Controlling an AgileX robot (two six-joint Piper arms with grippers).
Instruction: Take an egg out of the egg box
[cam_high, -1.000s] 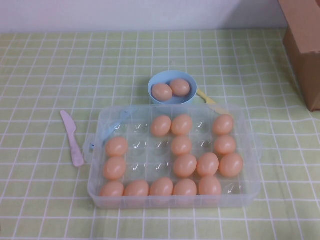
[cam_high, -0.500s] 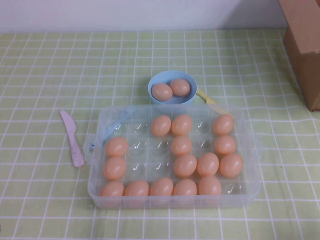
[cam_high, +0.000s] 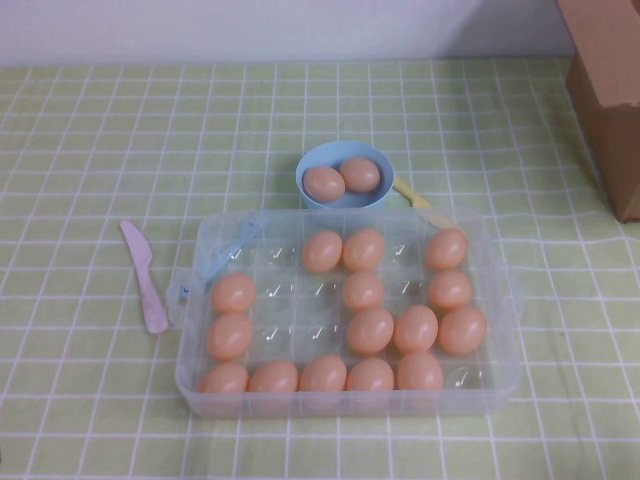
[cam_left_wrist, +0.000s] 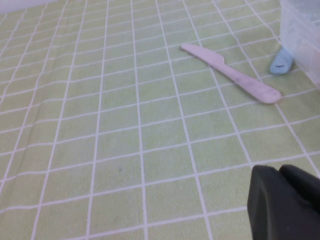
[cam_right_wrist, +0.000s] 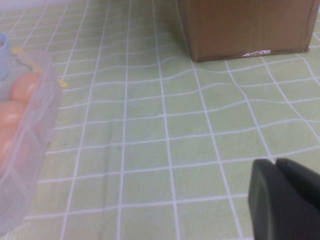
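Observation:
The clear plastic egg box (cam_high: 503, 330) lies open in the middle of the table with several peach-orange eggs in its cups, one of them at the centre (cam_high: 370, 331). A pale blue utensil lies partly under its left side. Neither gripper shows in the high view. My left gripper (cam_left_wrist: 278, 171) is shut and empty, low over the cloth left of the box; the blue utensil's handle and a box corner (cam_left_wrist: 302, 35) show ahead of it. My right gripper (cam_right_wrist: 275, 163) is shut and empty over the cloth right of the box (cam_right_wrist: 30, 150).
A small blue bowl (cam_high: 305, 172) with two eggs stands just behind the box, a yellow utensil (cam_high: 412, 194) beside it. A pink plastic knife (cam_high: 145, 275) lies left of the box. A brown cardboard box (cam_high: 610, 90) stands at the far right.

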